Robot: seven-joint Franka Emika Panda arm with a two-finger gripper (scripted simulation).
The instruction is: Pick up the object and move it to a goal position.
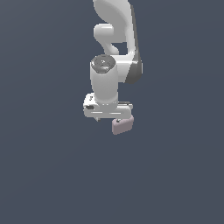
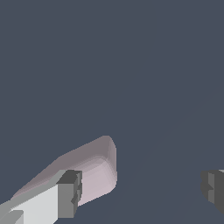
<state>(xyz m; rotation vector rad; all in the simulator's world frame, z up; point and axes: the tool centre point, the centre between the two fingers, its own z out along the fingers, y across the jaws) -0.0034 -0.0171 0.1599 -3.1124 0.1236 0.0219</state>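
Observation:
The object (image 1: pixel 121 125) is a small pale pinkish-mauve block with rounded edges. In the exterior view it lies just below the white gripper (image 1: pixel 110 117), toward the exterior view's right, partly covered by the hand. In the wrist view the object (image 2: pixel 94 168) sits by one dark fingertip (image 2: pixel 70 192) and reaches partly into the gap. The other fingertip (image 2: pixel 213 186) is far from it. The gripper (image 2: pixel 141 190) is open, its jaws wide apart, and nothing is clamped between them.
A plain dark blue-grey surface (image 1: pixel 43 175) fills both views. The white arm (image 1: pixel 114 39) rises above the gripper at the top of the exterior view. No other objects show.

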